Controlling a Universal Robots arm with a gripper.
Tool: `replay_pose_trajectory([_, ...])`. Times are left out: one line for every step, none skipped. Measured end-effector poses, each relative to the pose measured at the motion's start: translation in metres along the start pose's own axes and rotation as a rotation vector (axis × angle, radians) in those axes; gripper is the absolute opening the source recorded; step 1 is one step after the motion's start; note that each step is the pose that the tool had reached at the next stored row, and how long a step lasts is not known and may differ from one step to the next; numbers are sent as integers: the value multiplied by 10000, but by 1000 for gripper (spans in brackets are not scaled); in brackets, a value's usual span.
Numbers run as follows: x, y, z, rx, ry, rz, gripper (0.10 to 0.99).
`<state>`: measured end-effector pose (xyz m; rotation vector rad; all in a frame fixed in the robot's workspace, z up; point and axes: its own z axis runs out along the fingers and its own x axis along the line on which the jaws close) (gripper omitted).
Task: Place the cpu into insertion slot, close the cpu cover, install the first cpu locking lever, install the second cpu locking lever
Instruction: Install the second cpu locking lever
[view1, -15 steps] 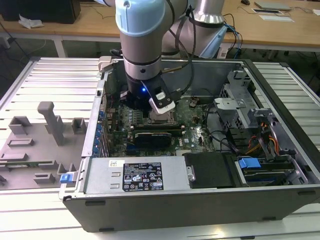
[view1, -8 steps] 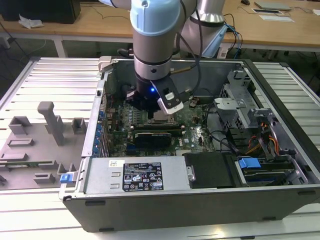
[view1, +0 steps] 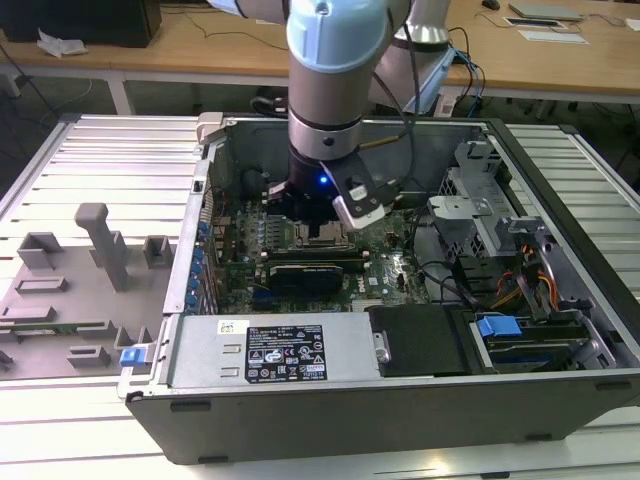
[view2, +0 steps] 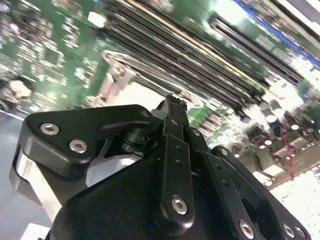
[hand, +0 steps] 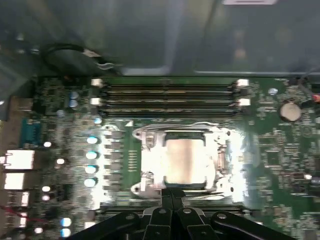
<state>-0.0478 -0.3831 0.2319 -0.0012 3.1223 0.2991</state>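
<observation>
- The counter, a ribbed metal surface, carries an open computer case and, on the exterior view's left, a grey fixture block with several upright shapes.
- The robot arm comes down from above into the case, over the far-middle part of the green motherboard.
- A grey power supply box with a label lies along the near wall of the case; a drive cage and cables sit on the exterior view's right.
- In the first wrist view, 4 long memory slots run along the far side of the insertion slot.
- The cpu cover lies flat around the socket, its shiny frame bordering the chip on all sides.
- The cpu sits in the insertion slot, its silvery-grey top showing through the cover's cut-out.
- The hand is at the near edge of the socket; its 2 fingers are pressed together with no gap showing, and I cannot tell whether anything thin is pinched between them.
</observation>
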Motion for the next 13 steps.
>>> replay_pose_trajectory([-27,0,0,0,6,1,106])
replay_pose_trajectory([-45,8,2,19,21,4,106])
replay_pose_trajectory([-50,156,30,206,25,3,106])
replay_pose_trajectory([-50,257,42,312,15,0,106])
replay_pose_trajectory([-50,262,21,311,14,-1,106])
replay_pose_trajectory([-50,266,5,310,13,0,106])
replay_pose_trajectory([-50,267,1,308,13,0,106])
replay_pose_trajectory([-50,267,1,307,12,1,106])
replay_pose_trajectory([-50,267,0,307,12,1,106])
replay_pose_trajectory([-50,268,-3,310,13,0,106])
replay_pose_trajectory([-50,268,-4,310,13,1,106])
replay_pose_trajectory([-50,268,-5,310,14,1,106])
replay_pose_trajectory([-50,268,-5,309,13,1,106])
